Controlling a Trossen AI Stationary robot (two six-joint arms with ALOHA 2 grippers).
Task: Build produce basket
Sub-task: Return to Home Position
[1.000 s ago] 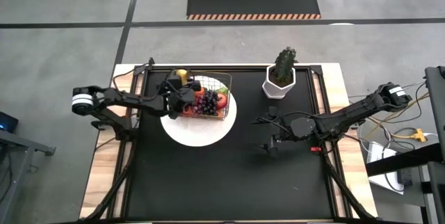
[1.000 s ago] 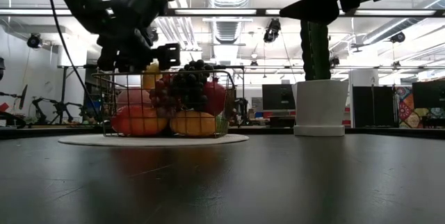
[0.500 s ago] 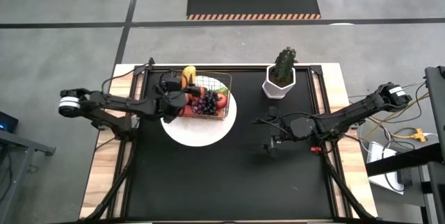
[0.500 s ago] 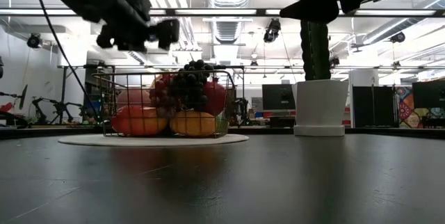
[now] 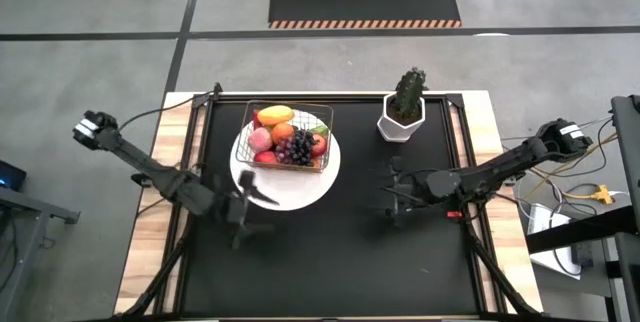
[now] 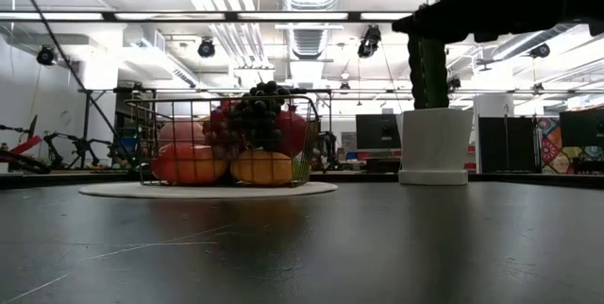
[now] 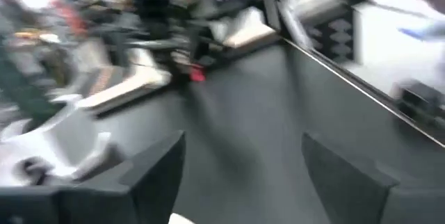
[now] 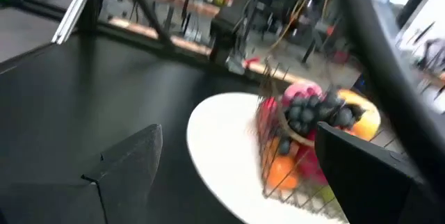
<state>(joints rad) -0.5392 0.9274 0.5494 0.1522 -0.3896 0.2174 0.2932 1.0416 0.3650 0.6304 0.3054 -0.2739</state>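
Observation:
The wire mesh basket (image 5: 288, 135) stands on a round white plate (image 5: 287, 187) at the far left-centre of the table. It holds toy produce: a yellow mango (image 5: 277, 115), a pink peach (image 5: 260, 139), dark grapes (image 5: 298, 146) and red and orange fruit; it also shows in the low view as the basket (image 6: 222, 142). My left gripper (image 5: 252, 200) hangs open over the mat by the plate's near-left rim, blurred, and open in its own view (image 7: 243, 182). My right gripper (image 5: 392, 194) is open above the mat to the right of the plate; its wrist view (image 8: 236, 175) looks at the basket (image 8: 306, 137).
A white hexagonal pot with a green cactus-like plant (image 5: 404, 112) stands at the far right-centre and shows tall in the low view (image 6: 434, 143). The black mat (image 5: 320, 262) lies bare across the near half. Cables run along the table's right edge (image 5: 590, 192).
My left gripper has pulled away from above the basket, rising and swinging toward the table's near-left, past the plate's rim, and has almost left the low view. The yellow mango that was at its fingers now lies in the basket's far part. The basket and plate have stayed put.

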